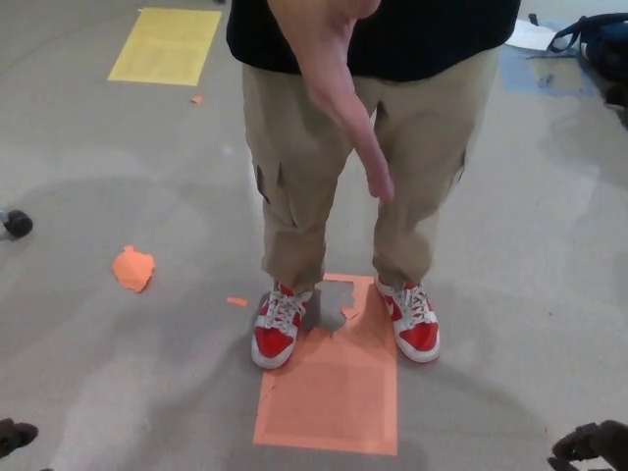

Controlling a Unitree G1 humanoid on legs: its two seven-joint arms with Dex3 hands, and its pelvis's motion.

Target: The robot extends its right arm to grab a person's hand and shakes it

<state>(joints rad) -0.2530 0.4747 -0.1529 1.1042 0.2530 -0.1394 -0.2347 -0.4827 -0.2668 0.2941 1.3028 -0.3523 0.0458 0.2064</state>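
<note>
Grey concrete floor (549,245) fills frame. Person's outstretched bare hand (339,83) hangs down at upper centre, fingers pointing lower right, well apart from both robot hands. Black right hand (592,444) barely shows at lower right corner, black left hand (15,435) at lower left edge; cannot tell fingers on either. Person stands in red-white sneakers (278,327) on torn orange floor tape rectangle (334,388). Yellow floor rectangle (165,45) upper left. Dark blue bag (599,44) upper right, contents not visible.
</note>
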